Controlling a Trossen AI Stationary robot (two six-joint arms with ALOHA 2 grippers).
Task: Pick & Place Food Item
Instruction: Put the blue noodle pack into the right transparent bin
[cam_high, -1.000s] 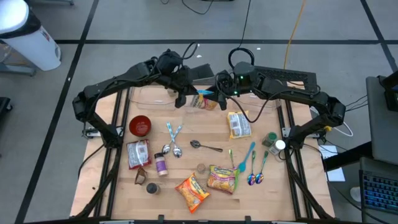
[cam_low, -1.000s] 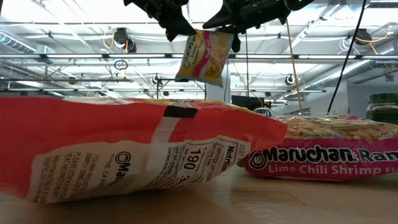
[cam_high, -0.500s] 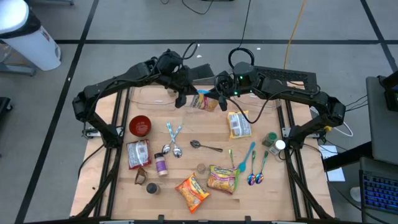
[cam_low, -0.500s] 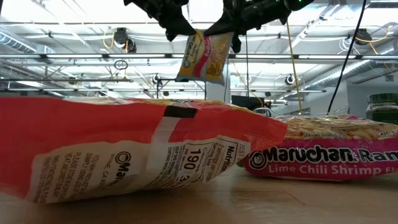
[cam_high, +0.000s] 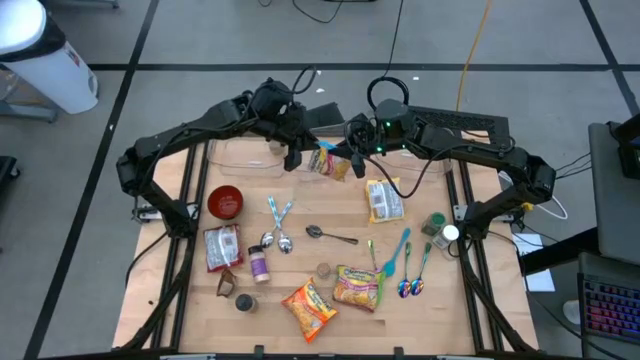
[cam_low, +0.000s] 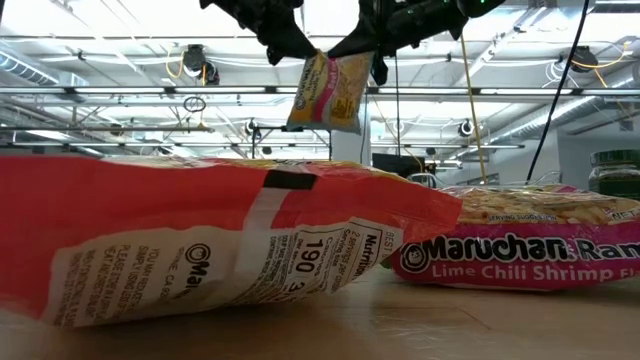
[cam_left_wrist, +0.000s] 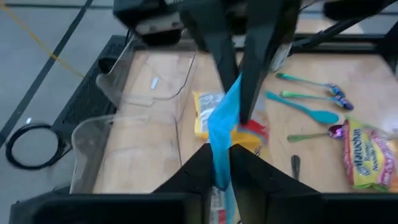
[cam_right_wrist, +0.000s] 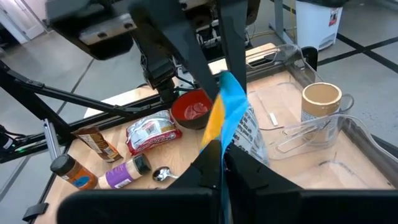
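Wooden table (cam_high: 300, 262) on a dark frame, grey floor w/ black lines around it; in the low view a hall ceiling w/ pipes and lamps is behind. At the far edge of the table is a clear plastic bin (cam_high: 240, 157).

Going from left to right on the table: red bowl (cam_high: 225, 201), a red-white packet (cam_high: 222, 247), 2 small jars near the front-left, 1 dark (cam_high: 244, 302) and 1 w/ purple label (cam_high: 259, 265), then 2 crossed spoons (cam_high: 277, 224), 1 dark spoon (cam_high: 330, 235), an orange packet (cam_high: 309, 309), a lime chili shrimp ramen packet (cam_high: 359, 286), a yellow ramen packet (cam_high: 384, 200), a blue spoon (cam_high: 398, 250), a green spoon (cam_high: 420, 268), and a green-lid jar (cam_high: 436, 224) at the right side.

Left gripper (cam_high: 296, 152) is up in the air over the far-centre of the table, fingers opening to let go of the left end of the noodle packet (cam_high: 328, 163). Right gripper (cam_high: 354, 152) is just beside it, fingers closed on the right end of the same packet. So the right one holds the packet while the left lets go, above the table and not touching it, near the middle of the table's far edge. In the low view the packet (cam_low: 326, 92) hangs below both grippers, a bit tilted. In both wrist views the blue edge of the packet sits between each arm's own fingers (cam_left_wrist: 205, 168) (cam_right_wrist: 205, 163).
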